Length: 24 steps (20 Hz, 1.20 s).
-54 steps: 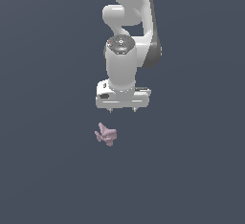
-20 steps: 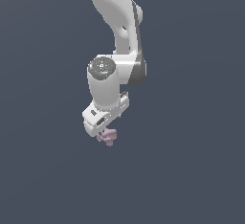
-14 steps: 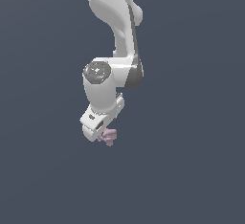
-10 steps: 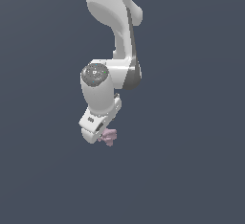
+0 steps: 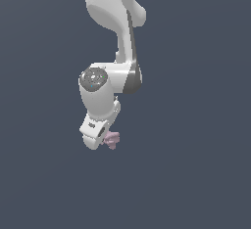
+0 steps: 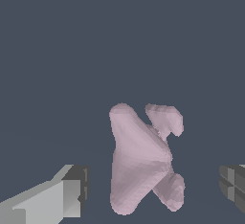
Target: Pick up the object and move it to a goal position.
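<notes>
Seen up close from the wrist, the pink object lies between the gripper's spread fingers, a clear gap on each side. Outside, the exterior view shows only the lump peeking beside the white gripper, fingers hidden.

I see object between my two fingertips in wrist view, gap either side, neither touching. In exterior view, gripper low, tilted, object just beside it on exterior view's right, partly hidden behind gripper.
</notes>
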### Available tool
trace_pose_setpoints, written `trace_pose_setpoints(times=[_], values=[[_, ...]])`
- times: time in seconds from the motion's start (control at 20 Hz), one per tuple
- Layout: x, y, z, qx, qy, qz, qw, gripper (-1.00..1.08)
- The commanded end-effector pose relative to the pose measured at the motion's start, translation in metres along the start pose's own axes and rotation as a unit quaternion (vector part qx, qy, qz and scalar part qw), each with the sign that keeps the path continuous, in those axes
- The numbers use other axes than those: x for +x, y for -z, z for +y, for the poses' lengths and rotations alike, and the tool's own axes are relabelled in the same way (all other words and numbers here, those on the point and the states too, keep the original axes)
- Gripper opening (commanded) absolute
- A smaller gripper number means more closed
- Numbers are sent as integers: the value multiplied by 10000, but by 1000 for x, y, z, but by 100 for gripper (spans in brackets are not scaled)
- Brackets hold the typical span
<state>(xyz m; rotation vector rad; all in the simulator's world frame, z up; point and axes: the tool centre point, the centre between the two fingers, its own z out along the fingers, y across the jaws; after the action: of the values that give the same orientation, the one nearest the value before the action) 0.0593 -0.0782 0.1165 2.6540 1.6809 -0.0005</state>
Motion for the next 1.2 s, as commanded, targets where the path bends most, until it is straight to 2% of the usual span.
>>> trace_pose_setpoints(times=[0.0, 0.3, 0.75, 1.0, 1.05, 1.15], values=[[0, 0, 1, -1, 51, 1, 10000, 100], [-1, -7, 0, 0, 35, 1, 10000, 100], [-1, -48, -1, 0, 57, 2, 10000, 100], [0, -50, 1, 0, 57, 2, 10000, 100], [0, -50, 1, 0, 57, 2, 10000, -100], [0, -50, 1, 0, 57, 2, 10000, -100]])
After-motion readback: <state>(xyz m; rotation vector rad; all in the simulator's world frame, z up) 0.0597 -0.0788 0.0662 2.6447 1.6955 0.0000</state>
